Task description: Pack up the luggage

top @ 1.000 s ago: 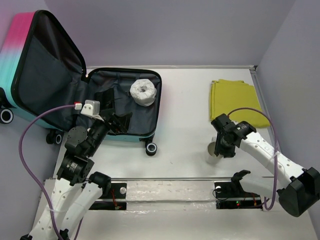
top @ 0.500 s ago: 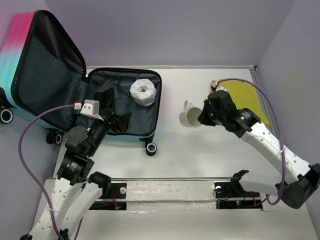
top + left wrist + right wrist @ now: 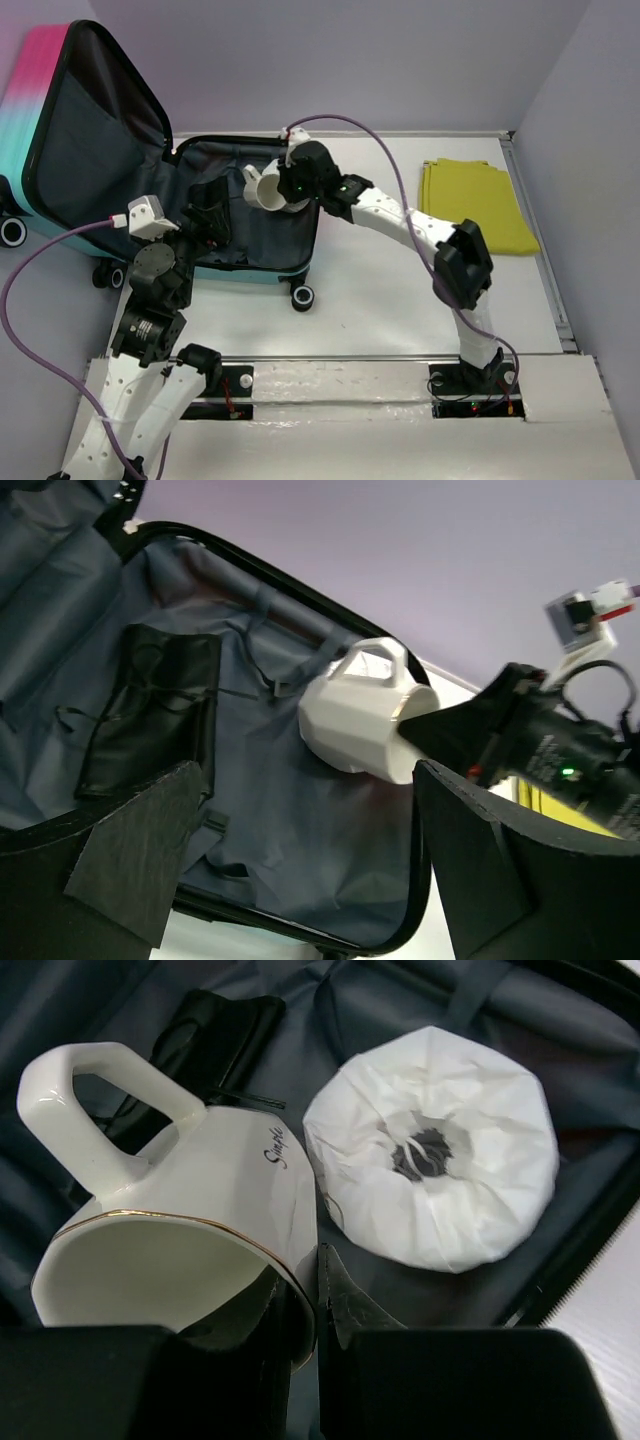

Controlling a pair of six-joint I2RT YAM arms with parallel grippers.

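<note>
Partly packed: paper roll (image 3: 435, 1160) in luggage (image 3: 270, 245), mug (image 3: 200, 1190) pinched above by right jaws, left jaws spread, cloth (image 3: 475, 200) unpacked.

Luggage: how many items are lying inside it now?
2: a white wrapped roll near the far right corner, a black pouch left of it. The mug hangs above, pinched in the right gripper; something may be hidden beneath it.

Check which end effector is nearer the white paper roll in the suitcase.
Right. The right end effector, gripping the mug by its rim, is right beside the paper roll over the lining. The left end effector sits open at the suitcase's near edge.
</note>
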